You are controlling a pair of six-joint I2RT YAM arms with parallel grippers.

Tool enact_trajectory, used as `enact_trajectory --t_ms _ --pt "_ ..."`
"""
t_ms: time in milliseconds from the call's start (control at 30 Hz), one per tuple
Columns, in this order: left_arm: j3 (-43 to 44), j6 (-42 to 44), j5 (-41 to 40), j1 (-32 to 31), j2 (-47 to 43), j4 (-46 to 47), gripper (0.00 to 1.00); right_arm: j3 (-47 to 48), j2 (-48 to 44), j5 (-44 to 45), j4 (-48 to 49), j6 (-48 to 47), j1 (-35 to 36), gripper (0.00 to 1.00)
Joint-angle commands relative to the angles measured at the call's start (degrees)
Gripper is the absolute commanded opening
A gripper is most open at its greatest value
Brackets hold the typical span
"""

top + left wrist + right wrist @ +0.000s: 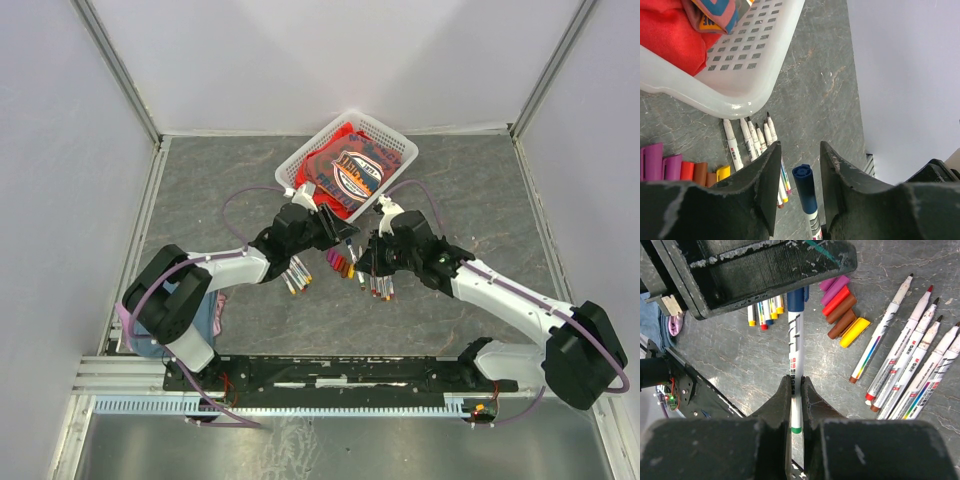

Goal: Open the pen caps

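In the left wrist view, the left gripper (pixel 799 150) is seen with its fingers spread. The blue cap (pixel 802 175) is framed between them, with a gap visible on either side. The pen (pixel 812 220) is laid roughly across the fingers, cap end between them. A row of loose caps (pixel 680 169) and several uncapped pens (pixel 747 137) are lined up on the table just left of the fingers, and the white basket (pixel 740 85) is set just beyond them.

In the right wrist view, the right gripper (pixel 796 385) is clamped on the white barrel. The capped end is pointed straight away from it, into the left gripper. The grey table (pixel 740 365) is crowded by bare pens on the right.

In the top view, both grippers are met mid-table, in front of the basket. The cap can be made out there.

The next step is judged to be a closing of the left fingers across the cap, followed by a pull along the barrel's axis.
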Motion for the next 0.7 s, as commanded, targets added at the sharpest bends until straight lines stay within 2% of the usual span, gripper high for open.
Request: enact_trajectory --t_ms 0,67,300,400,467,667 --pt "-1.04 -2.69 1.77 0.55 -0.37 4.85 0.40 -0.35 -0.87 -1.50 3.61 0.61 0.24 0.01" --pt "-1.31 -2.89 2.46 0.63 -0.18 5.47 0.36 -0.46 -0.84 -1.60 3.75 0.58 0.24 0.01" --pt "-2.14 -2.98 3.79 0.64 -0.15 6.87 0.33 -0.64 -0.72 -1.18 4.21 0.45 0.25 0.01" --pt "-2.70 -3.06 4.35 0.75 -0.22 8.01 0.26 -0.65 -0.44 -1.16 4.33 0.38 0.26 0.01" --pt "-2.95 -3.24 4.91 0.72 0.02 8.84 0.18 -0.64 -0.27 -1.25 4.51 0.32 0.24 0.01" --pt "-3.84 -4.03 6.40 1.09 0.40 11.30 0.04 -0.74 -0.44 -0.82 4.44 0.05 0.29 0.01"
